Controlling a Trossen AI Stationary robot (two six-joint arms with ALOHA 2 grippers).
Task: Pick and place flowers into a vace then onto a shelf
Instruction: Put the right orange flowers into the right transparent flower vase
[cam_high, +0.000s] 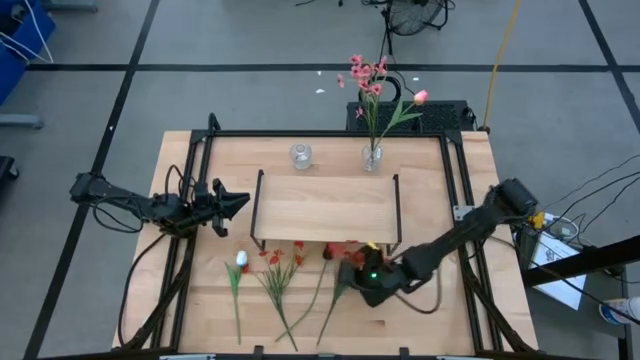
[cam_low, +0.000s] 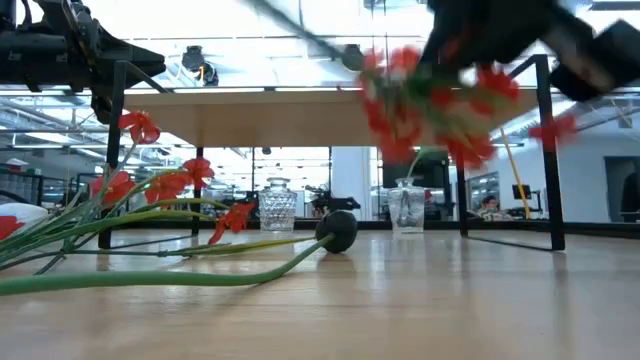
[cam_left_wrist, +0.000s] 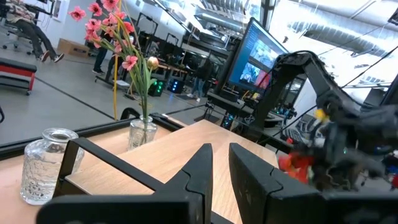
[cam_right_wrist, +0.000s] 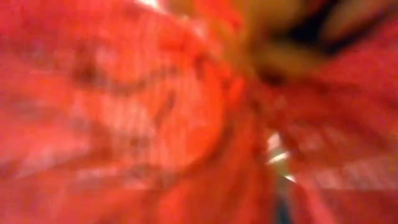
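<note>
**Now: red stem clamped, lifting off the worktop**

I have the right pincer (cam_high: 368, 283) clamped on a red-blossomed stem (cam_low: 420, 100), raised for carrying toward the vase (cam_high: 372, 157) behind the shelf (cam_high: 325, 208). Other flowers (cam_high: 280, 275) lie on the worktop (cam_high: 440, 320). Left pincer (cam_high: 238, 202) waits, nearly together.

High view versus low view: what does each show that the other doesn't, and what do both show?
Only the high view: the pink blossoms topping the stems in the right-hand clear glass vase. Only the low view: the room behind the table, under the light-wood shelf board. Both: the empty clear glass vase, the flowers lying on the table, and the right gripper shut on a red-blossomed stem.
</note>
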